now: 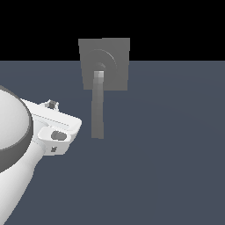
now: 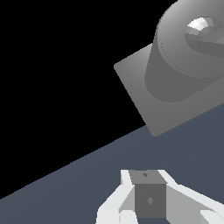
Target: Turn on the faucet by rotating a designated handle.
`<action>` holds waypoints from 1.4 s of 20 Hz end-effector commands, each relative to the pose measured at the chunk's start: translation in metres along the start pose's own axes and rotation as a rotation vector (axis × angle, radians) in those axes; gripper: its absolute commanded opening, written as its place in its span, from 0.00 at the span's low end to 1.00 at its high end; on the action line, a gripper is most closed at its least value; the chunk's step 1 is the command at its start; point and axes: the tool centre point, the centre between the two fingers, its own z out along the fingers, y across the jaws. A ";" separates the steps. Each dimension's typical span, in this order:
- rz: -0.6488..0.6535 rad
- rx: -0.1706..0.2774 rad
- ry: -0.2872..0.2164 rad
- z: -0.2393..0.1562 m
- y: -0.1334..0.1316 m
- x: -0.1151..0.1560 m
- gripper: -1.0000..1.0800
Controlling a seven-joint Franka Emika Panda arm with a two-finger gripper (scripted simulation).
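Note:
The faucet [image 1: 115,57] is a matte gray square plate with raised concentric rings, standing at the back centre of the exterior view. The handle [image 1: 97,110], a long straight gray bar with a lighter squarish end at the rings, reaches down toward the camera. My gripper [image 1: 59,132] is to the exterior view's left of the handle's free end, apart from it. In the wrist view the plate [image 2: 144,105] and its raised ring [image 2: 175,74] fill one corner. My gripper [image 2: 146,177] shows its fingers together with nothing between them. I cannot make out the bar there.
The white and dark-banded arm link [image 1: 13,145] fills the exterior view's lower left. The flat blue-gray floor [image 1: 167,167] spreads around the faucet, with black background behind it.

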 end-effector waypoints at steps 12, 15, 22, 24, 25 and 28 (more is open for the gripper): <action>-0.427 -0.130 -0.185 -0.034 0.106 -0.033 0.00; -0.434 -0.133 -0.188 -0.034 0.108 -0.033 0.00; -0.431 -0.132 -0.187 -0.035 0.120 -0.026 0.00; -0.432 -0.132 -0.188 -0.036 0.126 -0.022 0.00; -0.432 -0.132 -0.188 -0.036 0.130 -0.020 0.00; -0.432 -0.132 -0.188 -0.037 0.139 -0.015 0.00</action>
